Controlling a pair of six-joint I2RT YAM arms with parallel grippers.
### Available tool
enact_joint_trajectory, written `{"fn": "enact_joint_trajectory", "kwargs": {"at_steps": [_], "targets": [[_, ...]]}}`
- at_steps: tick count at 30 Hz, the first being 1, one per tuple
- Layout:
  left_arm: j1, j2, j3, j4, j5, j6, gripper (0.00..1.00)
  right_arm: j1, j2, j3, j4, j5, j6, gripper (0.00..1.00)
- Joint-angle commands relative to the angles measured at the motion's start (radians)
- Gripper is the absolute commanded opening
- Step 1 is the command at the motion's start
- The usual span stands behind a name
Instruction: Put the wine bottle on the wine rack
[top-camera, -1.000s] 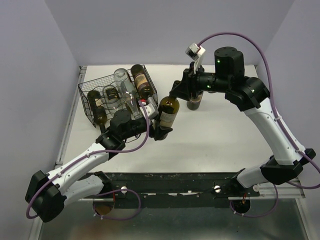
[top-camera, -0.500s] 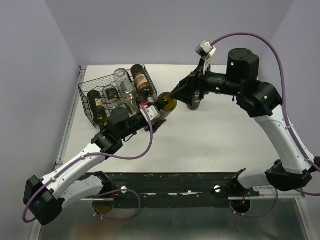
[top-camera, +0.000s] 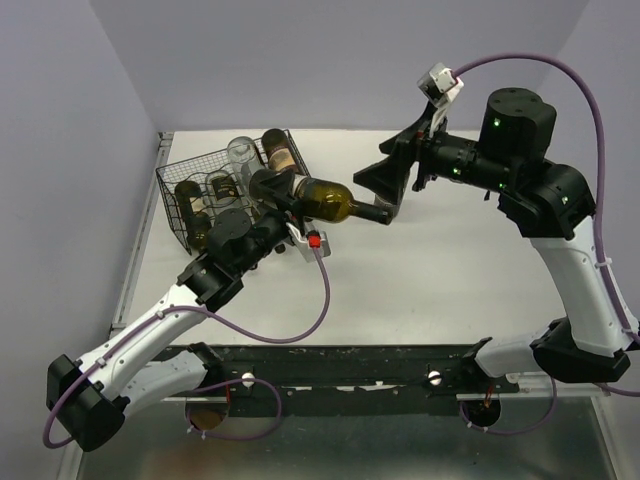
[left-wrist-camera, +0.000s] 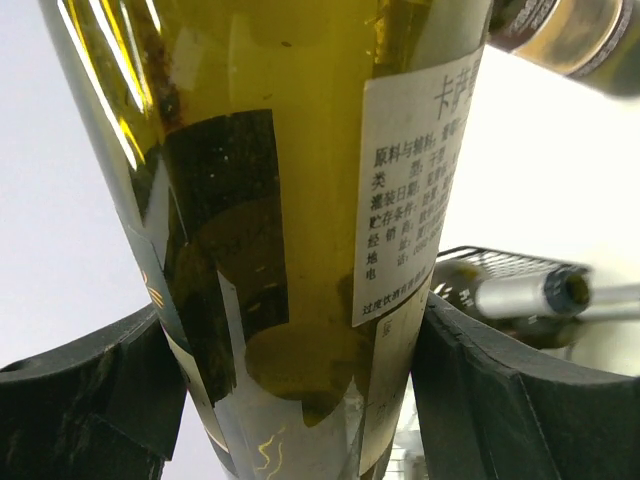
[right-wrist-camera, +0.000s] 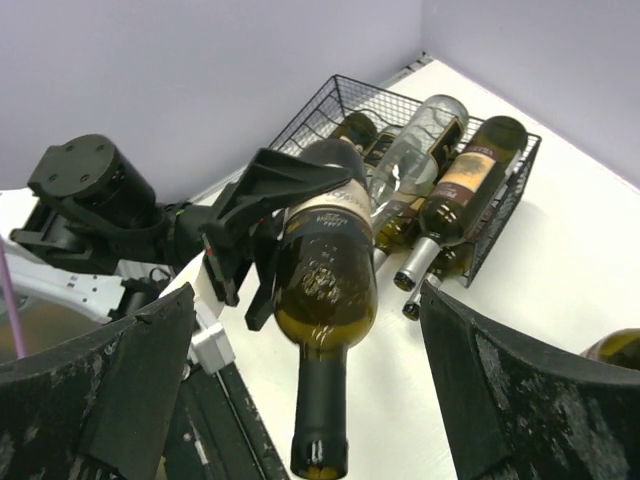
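back label (left-wrist-camera: 415, 190) on the wine bottle (left-wrist-camera: 270, 150): chinese print, including 原料与辅料.

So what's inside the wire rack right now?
Several bottles lie in the wine rack: a clear one, a labelled dark one, and darker ones lower down. The held wine bottle blocks part of the rack in the right wrist view, so no exact count.

One wine rack (top-camera: 172, 203), at least six wine bottles (top-camera: 325, 198), two arms (top-camera: 572, 268).

Left arm's left claw (top-camera: 278, 197) gripping, right claw (top-camera: 383, 195) spread wide

Both arms reach just right of the wine rack (top-camera: 175, 190); the left claw clamps the wine bottle (top-camera: 325, 198).
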Motion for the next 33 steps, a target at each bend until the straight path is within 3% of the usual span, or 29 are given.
{"fn": "enact_joint_trajectory", "kwargs": {"at_steps": [1,11,17,33], "targets": [[0.014,-0.017,0.084,0.029,0.042,0.346,0.0,0.001,0.039,0.063,-0.167,0.103,-0.038,1.0],[0.019,0.015,0.138,-0.062,0.037,0.536,0.0,0.001,0.062,-0.078,-0.256,0.064,-0.036,0.92],[0.019,0.029,0.155,-0.077,0.051,0.542,0.0,0.004,0.105,-0.161,-0.265,0.032,-0.035,0.82],[0.017,0.076,0.192,-0.065,-0.03,0.469,0.0,0.07,0.192,-0.24,-0.234,0.001,-0.025,0.66]]}}
